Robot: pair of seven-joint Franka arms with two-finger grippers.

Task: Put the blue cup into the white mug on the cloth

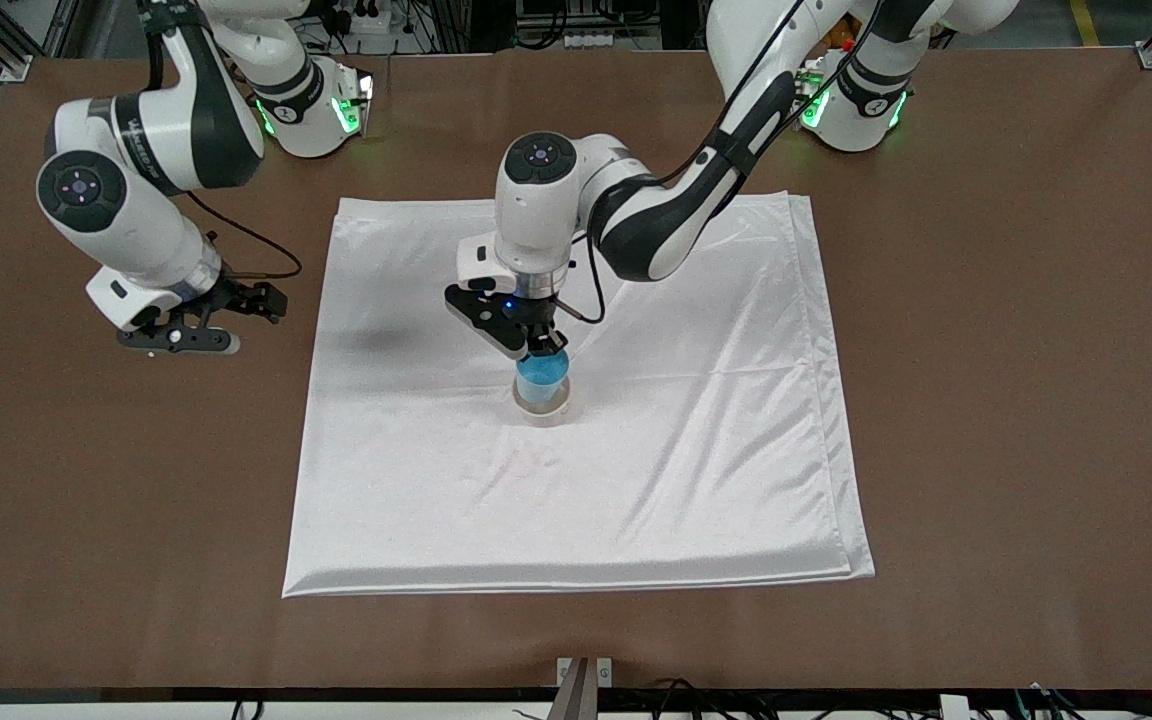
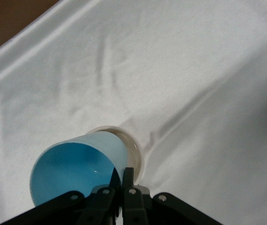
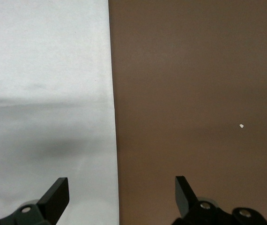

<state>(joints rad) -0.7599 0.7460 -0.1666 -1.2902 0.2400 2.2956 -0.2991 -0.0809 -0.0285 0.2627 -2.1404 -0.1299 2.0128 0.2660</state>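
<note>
The white cloth [image 1: 686, 450] lies spread at the table's middle. The white mug [image 1: 543, 408] stands on it; its handle is hidden. My left gripper [image 1: 541, 350] is shut on the rim of the light-blue cup [image 1: 542, 375], whose lower part is inside the mug's mouth. In the left wrist view my left gripper [image 2: 122, 176] pinches the wall of the blue cup [image 2: 77, 168], which leans out of the mug's cream rim [image 2: 134, 150] on the cloth [image 2: 194, 70]. My right gripper [image 1: 251, 322] is open and empty over the bare table beside the cloth's edge [image 3: 44, 93], and the right arm is moving.
The brown tabletop [image 1: 1016, 400] surrounds the cloth on all sides. The right wrist view shows my right gripper [image 3: 122, 192] over the line between the cloth and the brown table [image 3: 194, 93]. The arms' bases stand along the table's edge farthest from the front camera.
</note>
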